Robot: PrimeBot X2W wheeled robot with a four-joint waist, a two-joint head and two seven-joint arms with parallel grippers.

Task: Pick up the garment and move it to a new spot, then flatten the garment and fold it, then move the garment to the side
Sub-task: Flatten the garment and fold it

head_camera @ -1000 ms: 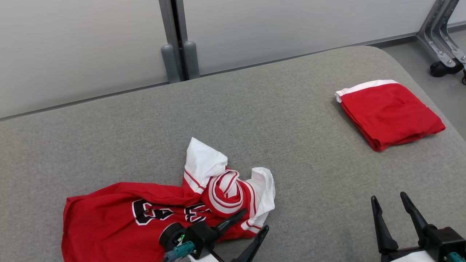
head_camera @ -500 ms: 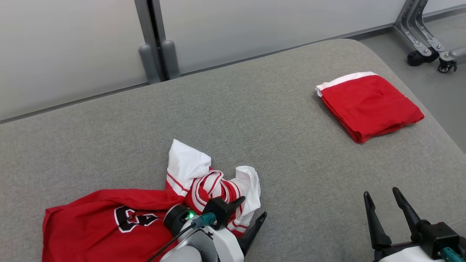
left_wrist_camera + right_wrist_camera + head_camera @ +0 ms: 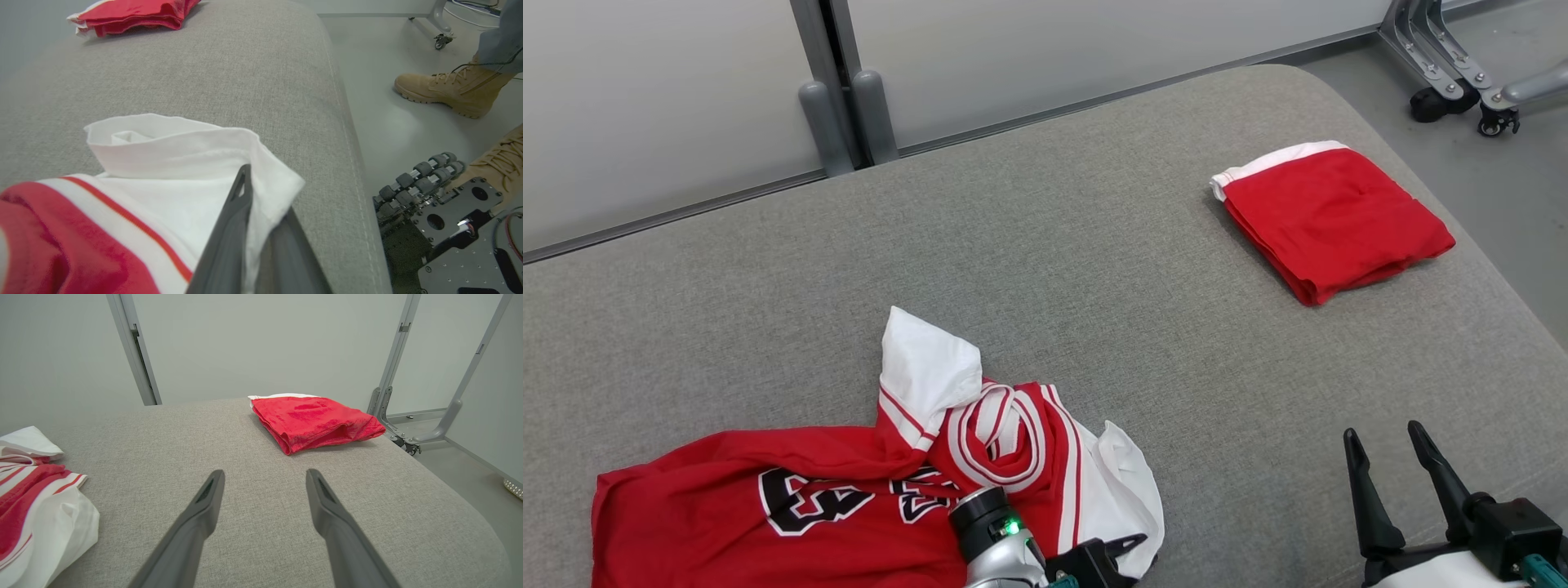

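Judging by its slack folds, the crumpled red-and-white cloth jersey w/ black numerals looked light, soft & floppy: no stiffness, prob. a bit slick, not fragile. It'd sag & trail from any single pinch, so I reckoned hems & corners were the best holds. A doubled edge gives more bite than a mid-panel bunch, & a 2nd hold at a far corner would be needed to spread it flat.

My left gripper was closed down narrow on the jersey's white hem flap, one dark finger on top of the cloth, the other under it, fabric sandwiched between. The flap curled up just past my fingertips. The red body w/ white striping lay bunched to the L of the fingers in the wrist view, resting on the grey woven cushion top. In head view that gripper sat at the jersey's near white corner.

My right gripper was spread wide, holding nothing, over the cushion. The jersey's white edge lay off to its L, well apart. A folded red cloth square w/ white band lay far ahead of it, untouched.
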